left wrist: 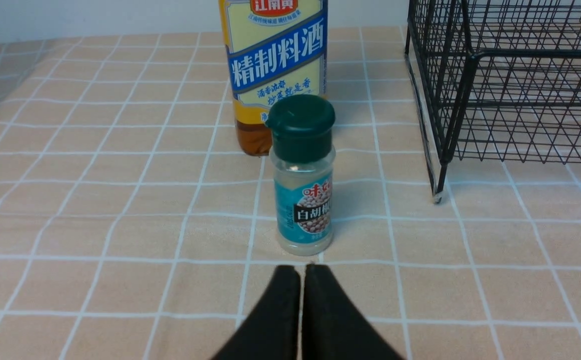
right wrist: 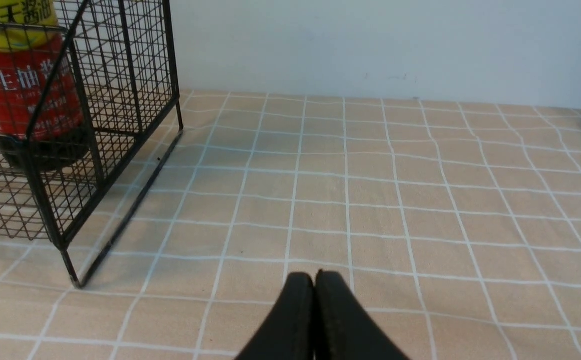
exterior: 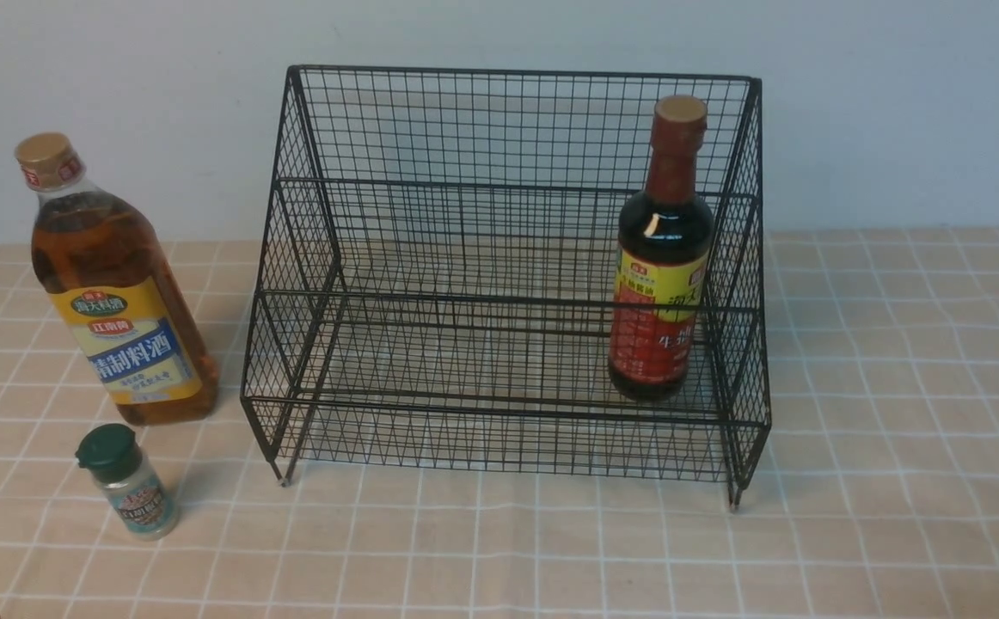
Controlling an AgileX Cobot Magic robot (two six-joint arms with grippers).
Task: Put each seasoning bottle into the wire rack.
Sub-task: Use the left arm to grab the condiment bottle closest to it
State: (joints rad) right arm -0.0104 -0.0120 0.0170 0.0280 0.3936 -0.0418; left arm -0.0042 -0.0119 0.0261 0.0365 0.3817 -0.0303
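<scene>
While 1 sauce bottle (exterior: 661, 249) reads 生抽, cooking wine (exterior: 125, 301) reads 精制料酒

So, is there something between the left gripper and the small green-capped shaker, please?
Nothing visible stands between the left gripper and the green-capped shaker, only bare checked cloth. The tall amber bottle is behind the shaker, so not in the way.
</scene>
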